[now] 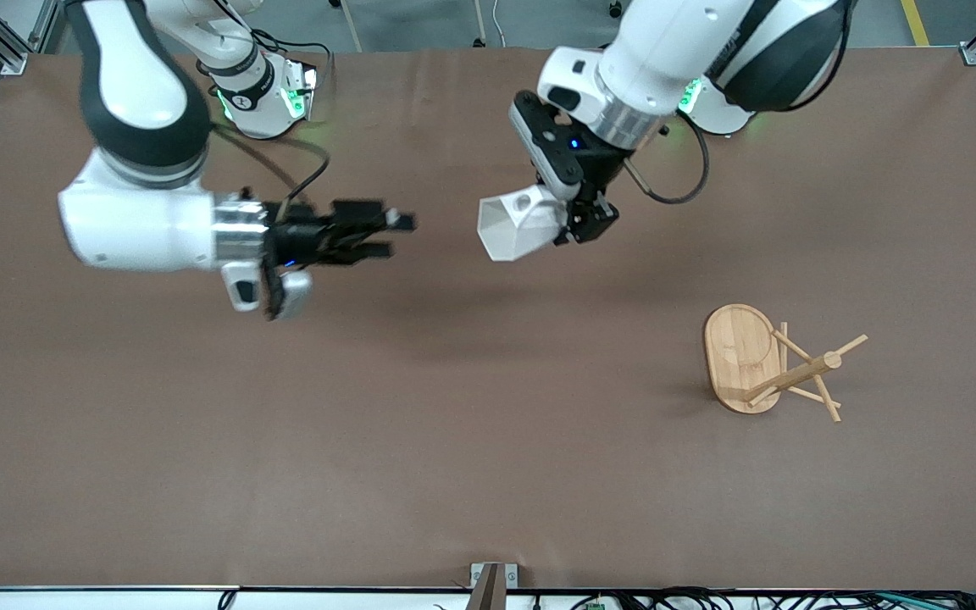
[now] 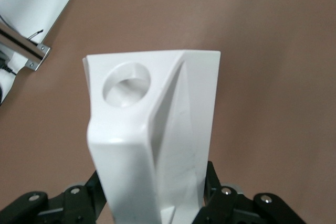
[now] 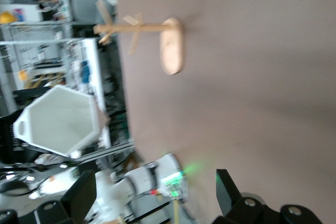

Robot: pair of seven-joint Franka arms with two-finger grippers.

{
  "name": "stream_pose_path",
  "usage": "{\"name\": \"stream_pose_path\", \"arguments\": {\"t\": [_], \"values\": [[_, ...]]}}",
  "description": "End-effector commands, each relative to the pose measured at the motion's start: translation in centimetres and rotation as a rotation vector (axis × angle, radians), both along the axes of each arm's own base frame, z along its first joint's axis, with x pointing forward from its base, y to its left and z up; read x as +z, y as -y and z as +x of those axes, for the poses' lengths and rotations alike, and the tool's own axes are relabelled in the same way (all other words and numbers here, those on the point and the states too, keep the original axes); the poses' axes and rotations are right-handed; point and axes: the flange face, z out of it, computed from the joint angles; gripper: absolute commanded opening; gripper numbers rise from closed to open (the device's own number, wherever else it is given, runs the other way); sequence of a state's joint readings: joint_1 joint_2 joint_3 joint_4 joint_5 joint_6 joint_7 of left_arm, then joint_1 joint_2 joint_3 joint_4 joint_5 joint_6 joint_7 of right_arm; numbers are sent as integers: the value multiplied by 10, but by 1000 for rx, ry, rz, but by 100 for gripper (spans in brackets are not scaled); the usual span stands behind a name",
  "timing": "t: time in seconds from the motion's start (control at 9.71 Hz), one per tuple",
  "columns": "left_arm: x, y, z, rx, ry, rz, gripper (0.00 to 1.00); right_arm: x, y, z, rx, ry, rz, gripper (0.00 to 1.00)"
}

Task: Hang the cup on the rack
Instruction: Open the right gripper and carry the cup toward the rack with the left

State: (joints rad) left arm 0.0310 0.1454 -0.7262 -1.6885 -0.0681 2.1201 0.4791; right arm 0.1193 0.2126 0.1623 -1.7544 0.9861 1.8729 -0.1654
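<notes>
My left gripper point(image 1: 579, 227) is shut on the white faceted cup point(image 1: 515, 223) and holds it in the air over the middle of the table. In the left wrist view the cup point(image 2: 152, 135) fills the space between the jaws, its round hole facing the camera. My right gripper point(image 1: 395, 235) is open and empty, held in the air beside the cup toward the right arm's end. The right wrist view shows the cup's polygonal rim point(image 3: 60, 119) and the rack point(image 3: 152, 38). The bamboo rack point(image 1: 772, 364) stands on the table toward the left arm's end, nearer to the front camera than the cup.
The brown table point(image 1: 420, 440) carries only the rack. A metal bracket point(image 1: 492, 580) sits at the table edge nearest the front camera. The arms' bases point(image 1: 263, 93) stand along the edge farthest from that camera.
</notes>
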Motion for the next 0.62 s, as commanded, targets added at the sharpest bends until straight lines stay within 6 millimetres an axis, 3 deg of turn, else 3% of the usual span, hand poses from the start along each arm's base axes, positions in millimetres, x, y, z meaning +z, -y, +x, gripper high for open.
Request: {"name": "stream_pose_path", "arguments": {"t": [0.0, 0.21, 0.31, 0.52], "values": [[-24, -17, 25, 18, -15, 9, 0, -1, 78, 15, -31, 56, -225, 100], [-24, -44, 41, 77, -17, 11, 1, 9, 143, 27, 10, 144, -533, 100], [-24, -67, 54, 119, -20, 15, 1, 34, 170, 35, 12, 210, -672, 100], [-23, -98, 69, 176, -24, 18, 1, 112, 208, 31, 16, 244, -816, 100]]}}
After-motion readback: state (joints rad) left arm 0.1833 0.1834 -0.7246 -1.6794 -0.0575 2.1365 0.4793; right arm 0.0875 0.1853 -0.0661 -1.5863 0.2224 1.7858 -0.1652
